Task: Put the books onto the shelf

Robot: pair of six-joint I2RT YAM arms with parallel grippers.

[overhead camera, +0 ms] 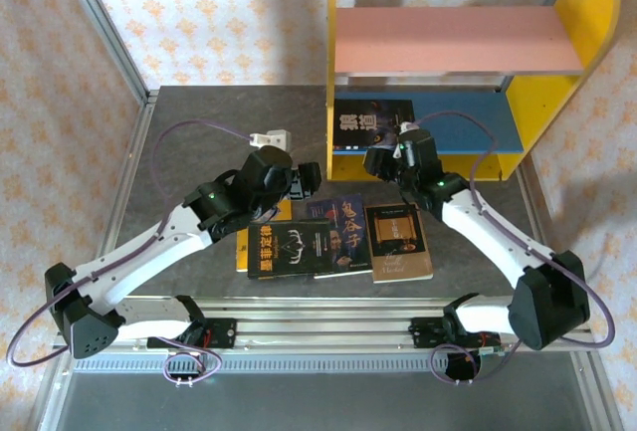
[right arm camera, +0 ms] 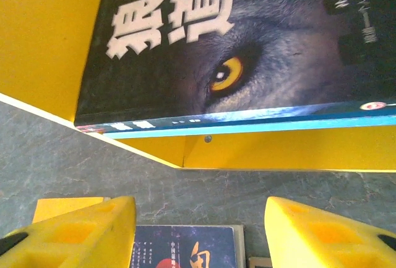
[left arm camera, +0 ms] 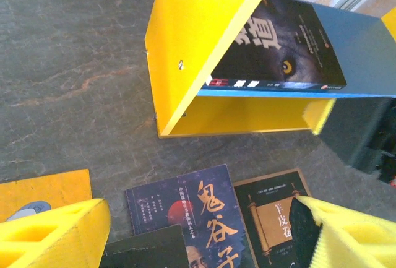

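The shelf (overhead camera: 453, 43) stands at the table's back right, pink board above, blue board below. One dark wolf-cover book (overhead camera: 373, 122) lies flat on the blue board (left arm camera: 365, 45), seen close up in the right wrist view (right arm camera: 247, 51). On the table in front lie a blue book (overhead camera: 343, 222), a dark scroll-cover book (overhead camera: 398, 242), a black book (overhead camera: 289, 249) and a yellow book (overhead camera: 245, 252) partly under my left arm. My left gripper (left arm camera: 198, 237) hangs open over the blue book (left arm camera: 198, 212). My right gripper (right arm camera: 201, 231) is open and empty just before the shelf's lower front.
A small white camera (overhead camera: 271, 138) sits on my left arm left of the shelf. The shelf's yellow left panel (left arm camera: 198, 33) stands upright close to both grippers. A metal frame post (overhead camera: 100, 23) runs along the left side.
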